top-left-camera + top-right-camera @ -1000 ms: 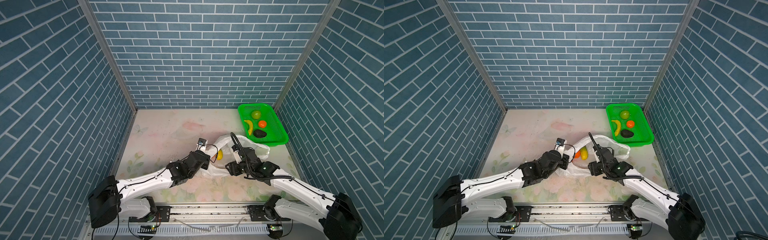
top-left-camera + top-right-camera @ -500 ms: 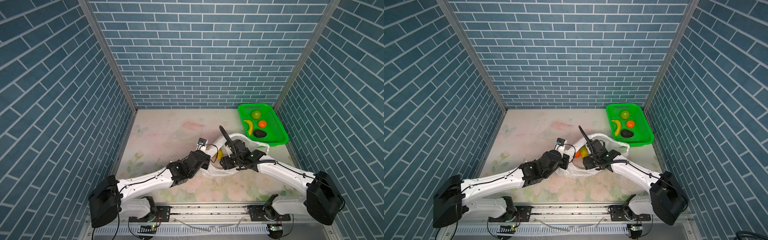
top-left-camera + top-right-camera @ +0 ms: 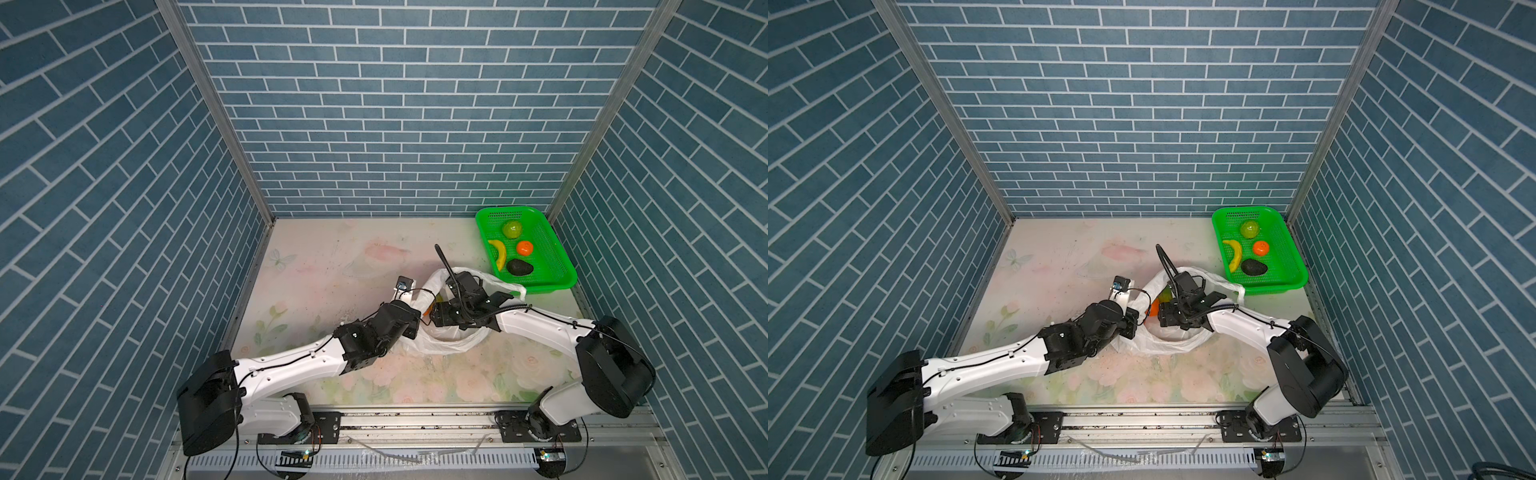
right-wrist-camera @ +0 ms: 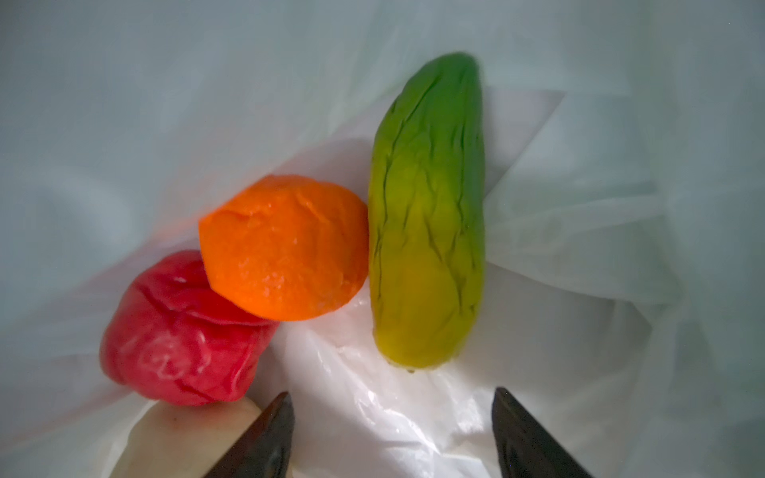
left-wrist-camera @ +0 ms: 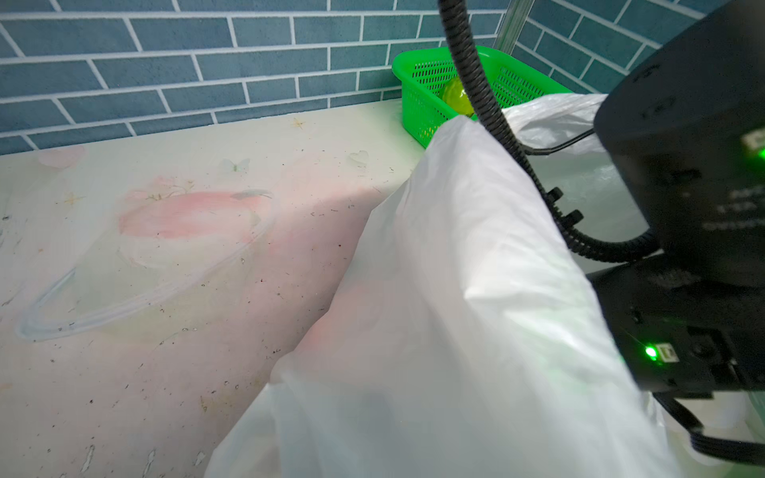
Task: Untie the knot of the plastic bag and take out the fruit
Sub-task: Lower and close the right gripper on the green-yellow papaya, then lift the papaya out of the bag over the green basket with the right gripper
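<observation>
The white plastic bag (image 3: 451, 343) (image 3: 1167, 347) lies open at the table's middle, and its film covers part of the left wrist view (image 5: 434, 289). My left gripper (image 3: 417, 323) (image 3: 1133, 325) is shut on the bag's left rim; film hides its jaws. My right gripper (image 3: 432, 316) (image 4: 391, 393) reaches into the bag's mouth, open and empty. Fruit lies just ahead of it: a yellow-green mango (image 4: 426, 215) (image 3: 1165, 295), an orange (image 4: 285, 248) (image 3: 1154, 306), a red one (image 4: 182, 331) and a pale one (image 4: 174, 438) against one fingertip. No knot shows.
A green basket (image 3: 561, 286) (image 3: 1296, 286) (image 5: 414, 107) stands at the back right, just behind the bag, holding a green apple (image 3: 512, 229), a banana (image 3: 500, 254), an orange (image 3: 525, 248) and an avocado (image 3: 519, 267). Brick walls close in three sides.
My right arm has swung back and left, from the bag's near side into its mouth, with its jaws spreading slightly. The left arm has held still.
</observation>
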`<action>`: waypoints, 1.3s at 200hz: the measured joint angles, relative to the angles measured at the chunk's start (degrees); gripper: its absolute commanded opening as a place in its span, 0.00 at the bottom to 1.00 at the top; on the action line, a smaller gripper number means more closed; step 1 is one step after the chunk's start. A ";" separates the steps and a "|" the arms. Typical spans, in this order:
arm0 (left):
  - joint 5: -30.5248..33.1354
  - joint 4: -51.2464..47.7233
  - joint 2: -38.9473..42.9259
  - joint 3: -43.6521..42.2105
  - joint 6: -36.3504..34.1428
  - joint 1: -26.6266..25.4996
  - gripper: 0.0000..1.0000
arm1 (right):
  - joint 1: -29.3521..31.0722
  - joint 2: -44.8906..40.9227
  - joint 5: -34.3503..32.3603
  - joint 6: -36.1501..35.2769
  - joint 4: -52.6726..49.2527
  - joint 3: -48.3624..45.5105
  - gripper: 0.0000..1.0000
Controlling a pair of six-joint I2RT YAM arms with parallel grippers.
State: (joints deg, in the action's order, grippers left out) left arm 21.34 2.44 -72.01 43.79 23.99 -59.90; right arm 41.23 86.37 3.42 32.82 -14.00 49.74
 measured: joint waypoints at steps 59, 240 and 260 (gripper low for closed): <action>0.00 0.00 0.02 0.00 0.00 0.00 0.00 | -0.81 3.87 -4.00 2.43 5.40 0.00 0.69; 0.00 0.00 0.68 -0.22 0.00 -0.02 0.00 | -0.81 9.27 -3.21 2.25 15.28 -2.05 0.43; 0.00 0.00 0.68 -0.22 0.00 -0.02 0.00 | -0.81 6.86 -2.32 2.23 14.01 -2.62 0.42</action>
State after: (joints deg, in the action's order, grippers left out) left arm 21.34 2.44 -71.33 43.57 23.99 -59.92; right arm 40.42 93.23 1.10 35.05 0.01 47.11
